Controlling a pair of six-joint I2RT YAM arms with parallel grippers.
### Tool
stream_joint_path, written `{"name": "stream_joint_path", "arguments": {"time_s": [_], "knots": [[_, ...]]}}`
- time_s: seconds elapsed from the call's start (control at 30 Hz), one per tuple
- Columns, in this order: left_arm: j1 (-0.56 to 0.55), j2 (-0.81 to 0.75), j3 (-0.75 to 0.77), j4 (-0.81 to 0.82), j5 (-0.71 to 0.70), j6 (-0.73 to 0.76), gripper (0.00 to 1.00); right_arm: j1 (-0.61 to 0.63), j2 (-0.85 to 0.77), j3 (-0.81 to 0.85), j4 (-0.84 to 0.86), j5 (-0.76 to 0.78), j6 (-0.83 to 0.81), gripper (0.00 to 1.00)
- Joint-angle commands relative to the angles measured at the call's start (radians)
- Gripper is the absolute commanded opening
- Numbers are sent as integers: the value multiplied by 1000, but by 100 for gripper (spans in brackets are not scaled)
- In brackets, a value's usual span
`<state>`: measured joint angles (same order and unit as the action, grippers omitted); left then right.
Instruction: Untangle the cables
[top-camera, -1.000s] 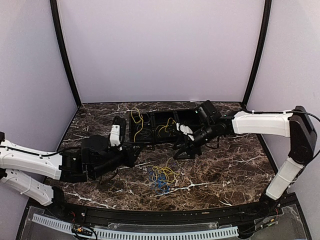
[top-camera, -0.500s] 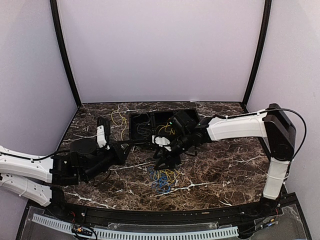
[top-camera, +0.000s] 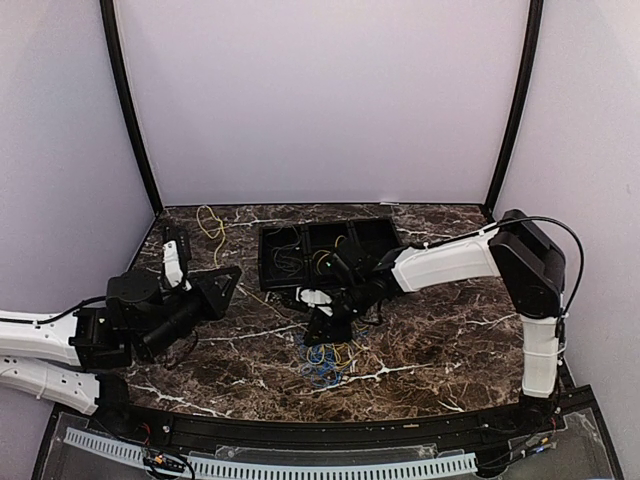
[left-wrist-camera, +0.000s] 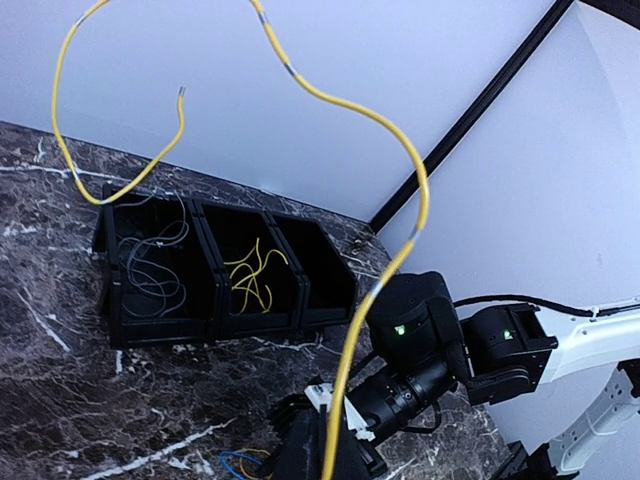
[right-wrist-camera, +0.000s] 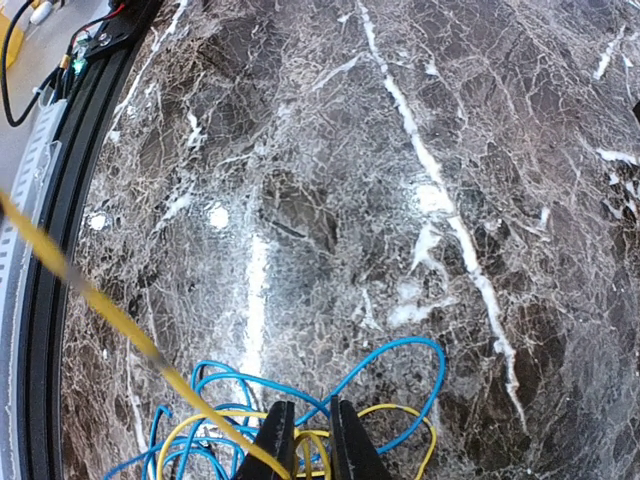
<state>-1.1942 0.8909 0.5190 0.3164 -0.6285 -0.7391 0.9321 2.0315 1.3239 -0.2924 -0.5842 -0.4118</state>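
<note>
Left gripper (top-camera: 222, 288) sits at the left of the table (top-camera: 450, 330), clamped on a yellow wire (left-wrist-camera: 424, 195). In my left wrist view the wire rises from the fingers and loops high over the tray (left-wrist-camera: 205, 262), with its free end hanging bare.

Right gripper (top-camera: 325, 322) reaches in from the right, low over the cables (top-camera: 325, 362), which lie near centre, just nearer than the tray. In the right wrist view the fingers (right-wrist-camera: 278, 435) are drawn almost together with yellow strands pinched in the gap. Blue loops (right-wrist-camera: 405, 342) spread around them on the marble. One yellow strand runs straight from the left finger off the left edge.

In the tray, the left compartment holds pale thin wires and the middle one holds yellow ones.
</note>
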Motion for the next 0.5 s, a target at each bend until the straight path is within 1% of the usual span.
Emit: {"name": "stream_joint_path", "arguments": {"time_s": [0.0, 0.07, 0.1, 0.2, 0.23, 0.3, 0.47], "knots": [[-5, -129, 102, -129, -111, 145, 0, 8, 17, -30, -10, -3, 8, 14], [-5, -188, 172, -185, -152, 234, 0, 7, 22, -37, -17, -2, 9, 15], [-5, -223, 232, -211, -167, 289, 0, 7, 24, -41, -19, -3, 10, 15], [-5, -292, 384, -334, -256, 386, 0, 7, 22, -53, -17, -3, 11, 15], [-5, -306, 404, -348, -267, 425, 0, 7, 23, -54, -16, -2, 14, 15], [-5, -333, 448, -353, -278, 469, 0, 7, 31, -52, -20, 2, 19, 14], [-5, -354, 508, -383, -267, 481, 0, 6, 77, -23, -56, 37, 29, 15]]}}
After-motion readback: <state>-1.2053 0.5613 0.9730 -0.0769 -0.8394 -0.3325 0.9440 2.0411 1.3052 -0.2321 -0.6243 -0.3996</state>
